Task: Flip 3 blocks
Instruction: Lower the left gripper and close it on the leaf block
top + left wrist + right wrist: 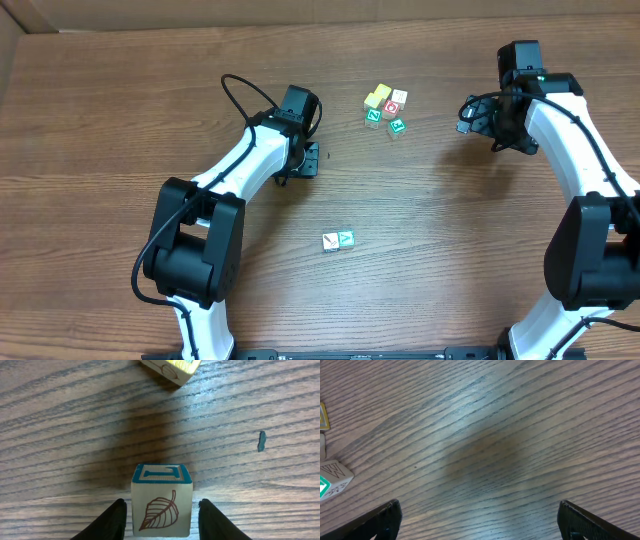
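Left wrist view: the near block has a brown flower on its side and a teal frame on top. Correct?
No, a leaf: in the left wrist view the near block has a brown leaf on its side and a teal frame on top.

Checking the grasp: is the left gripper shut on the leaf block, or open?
Open: the left gripper has its fingers flanking the leaf block, a gap on each side in the wrist view; neither touches it.
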`<state>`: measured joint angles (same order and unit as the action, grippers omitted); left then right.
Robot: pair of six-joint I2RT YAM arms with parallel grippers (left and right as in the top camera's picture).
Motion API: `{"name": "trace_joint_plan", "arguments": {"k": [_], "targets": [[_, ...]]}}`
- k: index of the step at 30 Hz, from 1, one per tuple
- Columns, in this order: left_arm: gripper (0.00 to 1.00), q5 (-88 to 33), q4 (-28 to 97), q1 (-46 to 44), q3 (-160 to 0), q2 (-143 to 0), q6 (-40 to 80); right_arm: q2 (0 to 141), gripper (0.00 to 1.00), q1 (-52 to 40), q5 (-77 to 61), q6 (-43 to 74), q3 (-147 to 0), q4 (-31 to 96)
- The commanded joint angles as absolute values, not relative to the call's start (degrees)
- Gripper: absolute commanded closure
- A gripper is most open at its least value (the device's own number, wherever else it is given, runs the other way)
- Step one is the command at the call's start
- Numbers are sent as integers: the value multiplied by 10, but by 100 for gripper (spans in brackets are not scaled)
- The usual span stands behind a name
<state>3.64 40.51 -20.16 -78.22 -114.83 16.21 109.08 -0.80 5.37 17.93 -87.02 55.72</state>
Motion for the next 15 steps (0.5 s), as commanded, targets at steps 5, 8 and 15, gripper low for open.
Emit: {"name": "trace_joint_plan", "arguments": {"k": [5, 8, 15], "targets": [[62, 32, 405, -198, -777, -1160, 170, 1073, 0, -8, 60, 176, -880, 557], [61, 32, 404, -198, -777, -1160, 170, 1073, 0, -8, 60, 176, -880, 557], [58, 42, 405, -199, -777, -1160, 170, 1073, 0, -8, 60, 176, -880, 557]]}}
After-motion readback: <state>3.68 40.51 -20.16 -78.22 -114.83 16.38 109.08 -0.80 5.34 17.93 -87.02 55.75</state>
